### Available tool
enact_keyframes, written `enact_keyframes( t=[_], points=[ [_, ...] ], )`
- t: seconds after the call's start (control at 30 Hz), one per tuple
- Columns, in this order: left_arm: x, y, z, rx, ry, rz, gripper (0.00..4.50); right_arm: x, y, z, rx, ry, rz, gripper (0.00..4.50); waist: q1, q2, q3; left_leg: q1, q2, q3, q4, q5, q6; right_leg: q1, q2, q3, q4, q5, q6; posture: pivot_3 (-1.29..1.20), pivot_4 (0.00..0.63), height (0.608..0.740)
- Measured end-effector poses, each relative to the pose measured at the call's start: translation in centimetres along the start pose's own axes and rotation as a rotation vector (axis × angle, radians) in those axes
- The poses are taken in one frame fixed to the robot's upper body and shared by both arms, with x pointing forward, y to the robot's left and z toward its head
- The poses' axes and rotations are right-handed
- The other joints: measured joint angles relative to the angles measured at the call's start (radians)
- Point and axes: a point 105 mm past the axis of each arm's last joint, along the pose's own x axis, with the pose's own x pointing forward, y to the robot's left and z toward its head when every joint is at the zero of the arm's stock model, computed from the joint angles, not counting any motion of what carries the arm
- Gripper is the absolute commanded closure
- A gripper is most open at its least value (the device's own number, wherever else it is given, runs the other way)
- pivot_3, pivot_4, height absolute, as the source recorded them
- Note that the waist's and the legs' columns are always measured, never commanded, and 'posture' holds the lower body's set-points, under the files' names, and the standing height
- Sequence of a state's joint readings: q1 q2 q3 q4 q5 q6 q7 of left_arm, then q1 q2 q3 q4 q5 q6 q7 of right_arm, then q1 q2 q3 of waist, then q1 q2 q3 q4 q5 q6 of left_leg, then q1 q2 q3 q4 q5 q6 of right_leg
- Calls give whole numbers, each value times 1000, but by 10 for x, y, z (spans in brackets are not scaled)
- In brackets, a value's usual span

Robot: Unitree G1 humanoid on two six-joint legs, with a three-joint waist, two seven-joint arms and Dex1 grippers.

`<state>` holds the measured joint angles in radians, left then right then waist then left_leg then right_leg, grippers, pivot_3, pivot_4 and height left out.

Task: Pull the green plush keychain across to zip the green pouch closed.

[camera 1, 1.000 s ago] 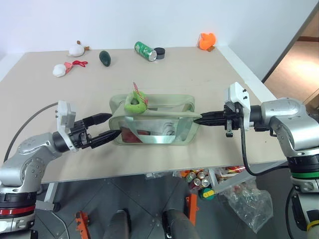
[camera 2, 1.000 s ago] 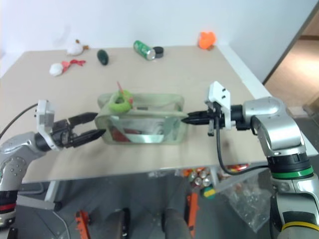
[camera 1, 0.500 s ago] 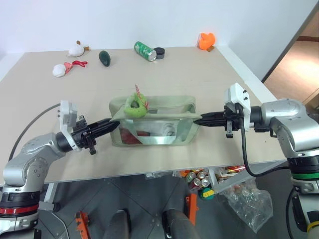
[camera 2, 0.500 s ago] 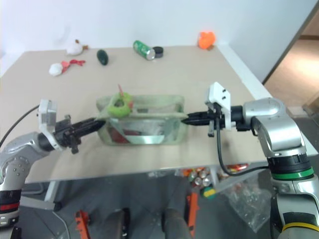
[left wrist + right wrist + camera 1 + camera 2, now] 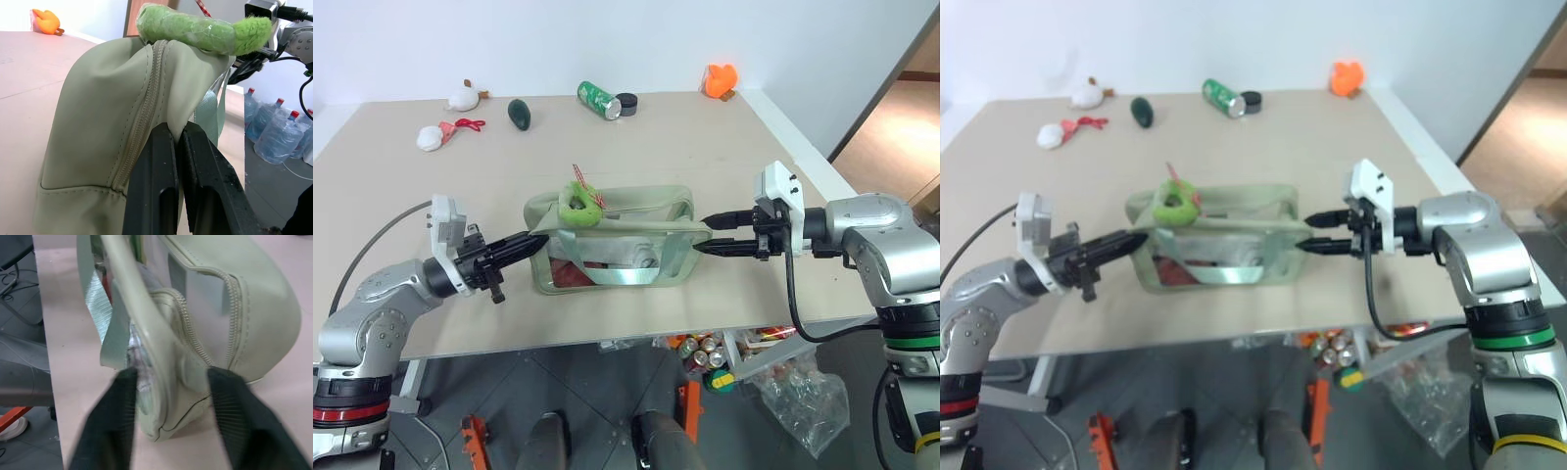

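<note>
A: Head views, arms?
B: Two. Left gripper (image 5: 536,240) reaches in nearly level from eight o'clock, fingers pressed together, pinching the end fabric of the green pouch (image 5: 607,240). Right gripper (image 5: 702,233) comes in from three o'clock, angled slightly down, fingers spread, tips at the pouch's other end.

A: Task items, head views?
B: One pouch, centre of the table (image 5: 705,147), zipper unclosed along most of its top. One green plush keychain (image 5: 578,204), on top near the left-gripper end.

A: Other stock?
B: At twelve o'clock: one green can (image 5: 598,100), one dark disc (image 5: 626,102), one dark green toy (image 5: 519,114), two white plush toys (image 5: 463,96) (image 5: 431,138), one orange toy (image 5: 720,79).

A: Left wrist view?
B: Two black fingers (image 5: 156,186) shut on a fold of the pouch's end beside the zipper; keychain lies across the top.

A: Right wrist view?
B: Two fingers (image 5: 115,426) apart, straddling the pouch's end, gripping nothing that I can make out.
</note>
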<state>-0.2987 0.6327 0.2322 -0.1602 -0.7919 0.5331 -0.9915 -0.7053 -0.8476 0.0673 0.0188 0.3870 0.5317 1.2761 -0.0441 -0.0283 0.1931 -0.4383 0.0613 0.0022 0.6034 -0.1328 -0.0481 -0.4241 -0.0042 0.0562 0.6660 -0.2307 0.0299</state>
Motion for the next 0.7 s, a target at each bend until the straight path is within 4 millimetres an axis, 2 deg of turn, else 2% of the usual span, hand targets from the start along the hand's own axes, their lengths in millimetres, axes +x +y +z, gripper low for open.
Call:
enact_keyframes(
  t=[0.1,0.23,0.37,0.43,0.5,0.57,0.7],
  points=[
    [1,1,0,11,-2,6,4500,-2,-1,-2,17,7,-8,186,0,0,0,0,0,0,0,0,0,0,0,0,0,0,0,0,150,740],
    [3,1,-2,37,11,8,4500,-20,-8,8,31,-36,-59,186,2,0,0,0,0,0,0,0,0,0,0,0,0,0,0,0,150,740],
    [3,1,-2,60,14,10,4500,-41,-14,41,5,-161,-105,186,1,0,0,0,0,0,0,0,0,0,0,0,0,0,0,0,150,740],
    [3,1,-2,65,17,10,4500,-42,-10,71,-67,-250,-96,186,0,0,0,0,0,0,0,0,0,0,0,0,0,0,0,0,150,740],
    [4,1,-2,68,20,10,4500,-33,-4,92,-125,-312,-73,186,0,0,0,0,0,0,0,0,0,0,0,0,0,0,0,0,150,740],
    [5,1,-3,68,20,7,4500,-16,4,103,-172,-321,-45,186,0,0,0,0,0,0,0,0,0,0,0,0,0,0,0,0,150,740],
    [9,0,-2,69,16,-10,4500,38,23,94,-340,-151,22,186,7,0,0,-1,-1,0,0,0,0,0,-1,0,0,0,0,0,150,740]
  ],
)
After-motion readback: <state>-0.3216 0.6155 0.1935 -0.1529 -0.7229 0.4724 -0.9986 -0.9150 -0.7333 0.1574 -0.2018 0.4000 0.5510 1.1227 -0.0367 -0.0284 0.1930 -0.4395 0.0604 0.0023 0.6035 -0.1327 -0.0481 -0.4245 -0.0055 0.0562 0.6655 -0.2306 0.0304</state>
